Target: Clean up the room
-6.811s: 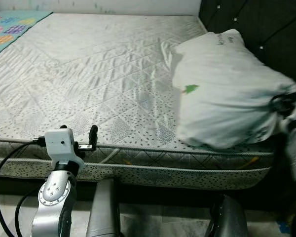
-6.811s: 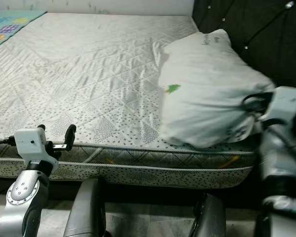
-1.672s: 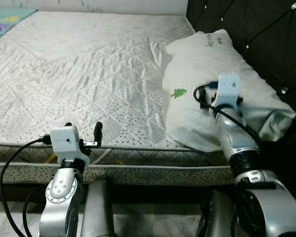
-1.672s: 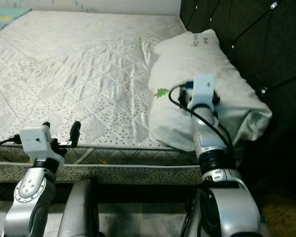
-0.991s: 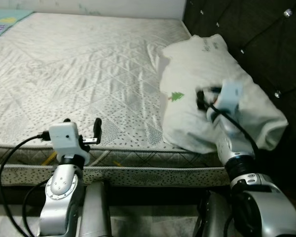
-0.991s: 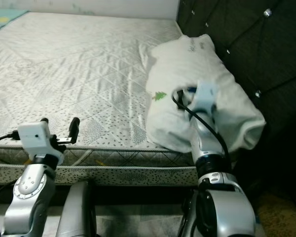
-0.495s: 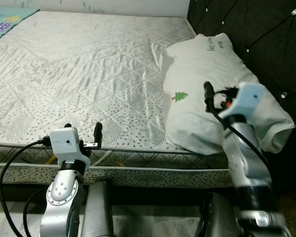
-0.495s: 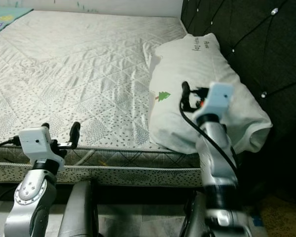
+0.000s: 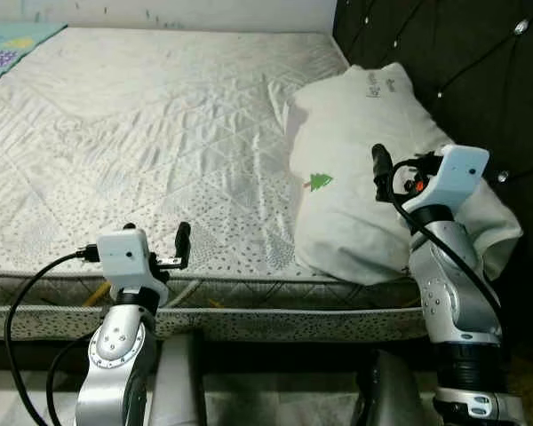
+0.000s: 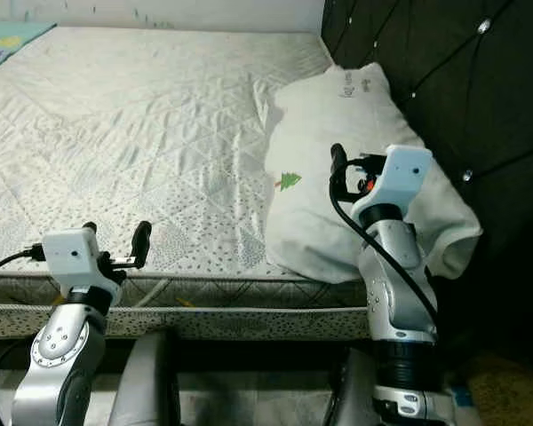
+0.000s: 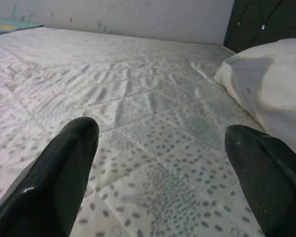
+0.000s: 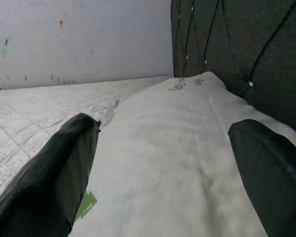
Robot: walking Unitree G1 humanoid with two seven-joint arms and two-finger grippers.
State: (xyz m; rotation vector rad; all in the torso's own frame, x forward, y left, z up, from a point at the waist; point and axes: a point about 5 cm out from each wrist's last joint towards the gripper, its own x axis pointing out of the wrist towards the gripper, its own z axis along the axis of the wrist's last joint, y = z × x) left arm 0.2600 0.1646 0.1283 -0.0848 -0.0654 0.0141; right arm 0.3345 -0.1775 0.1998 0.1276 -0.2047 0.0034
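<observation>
A white pillow [image 9: 364, 169] with a small green tree mark lies on the mattress [image 9: 151, 133] along the dark headboard. My right gripper [image 9: 393, 167] is held up over the pillow's near end, open, its fingers [image 12: 54, 168] wide apart with the pillow [image 12: 177, 148] beneath them and nothing held. My left gripper [image 9: 156, 234] hovers at the mattress's near edge, open and empty, its fingers [image 11: 59, 173] spread above the dotted quilting. The pillow [image 11: 271, 84] lies off to that gripper's right.
The tufted black headboard [image 9: 444, 53] rises at the right. A colourful mat [image 9: 4, 43] lies at the far left corner of the bed. A pale wall [image 12: 79, 39] stands behind the bed. My legs stand against the bed's front edge [image 9: 249, 311].
My right arm has swung from the pillow's right end to above its near end and risen slightly off it. The left arm has kept still. The camera has shifted a little.
</observation>
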